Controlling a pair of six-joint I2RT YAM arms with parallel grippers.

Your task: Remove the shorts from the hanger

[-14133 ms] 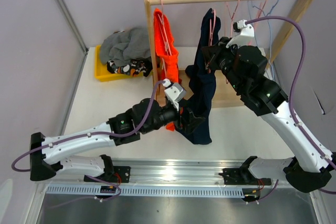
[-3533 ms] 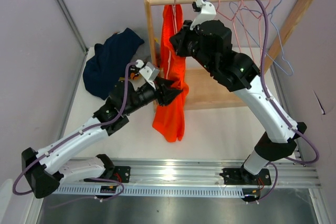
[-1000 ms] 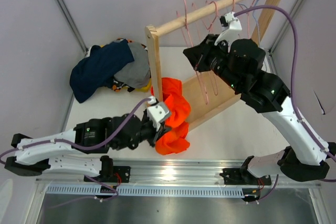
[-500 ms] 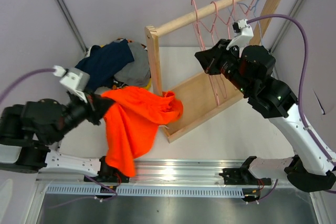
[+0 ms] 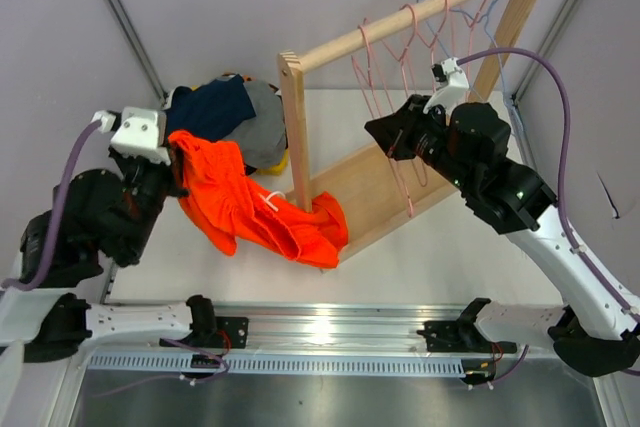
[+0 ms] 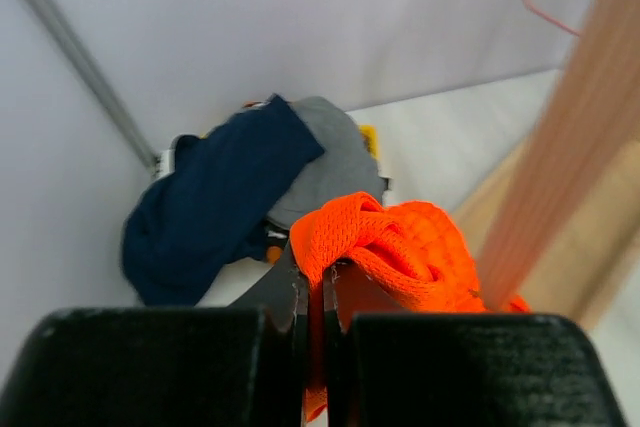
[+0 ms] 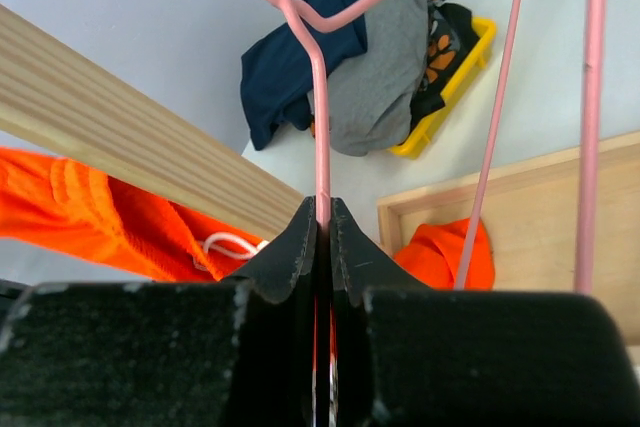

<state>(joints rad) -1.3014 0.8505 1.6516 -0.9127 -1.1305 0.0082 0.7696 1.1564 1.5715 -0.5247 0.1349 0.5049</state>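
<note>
Top external shows left hand pinching orange shorts, now lifted; right hand clamps pink hanger.

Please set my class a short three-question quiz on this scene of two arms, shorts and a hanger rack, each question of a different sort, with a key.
1. True or false: the right arm's fingers are shut on a pink wire hanger.
2. What do the left arm's fingers grip? A) a blue wire hanger B) bright orange fabric shorts C) the wooden rail
3. Fill in: the navy blue shorts and grey shorts are heaped on a ___ plastic tray.

Key: 1 true; 2 B; 3 yellow.
</note>
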